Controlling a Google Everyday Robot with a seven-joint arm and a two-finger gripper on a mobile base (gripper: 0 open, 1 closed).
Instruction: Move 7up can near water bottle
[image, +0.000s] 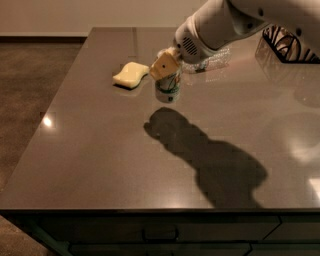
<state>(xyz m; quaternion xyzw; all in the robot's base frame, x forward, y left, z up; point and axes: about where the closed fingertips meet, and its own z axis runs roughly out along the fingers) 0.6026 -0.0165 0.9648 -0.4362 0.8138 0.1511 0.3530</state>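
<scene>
Camera view: the gripper (165, 69) clasps the upright 7up can (167, 91) by its top, between a yellow sponge (131, 75) and the water bottle (219, 56), over the dark table (95, 155).

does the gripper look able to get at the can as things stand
Probably yes: the gripper sits right over the top of the can, seemingly closed on it. The sponge lies apart to one side, out of the way.

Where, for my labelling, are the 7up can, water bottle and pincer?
7up can (168, 93): camera view, lower body.
water bottle (219, 58): camera view, crinkled clear side.
pincer (167, 70): camera view, clamped on can's top.
</scene>
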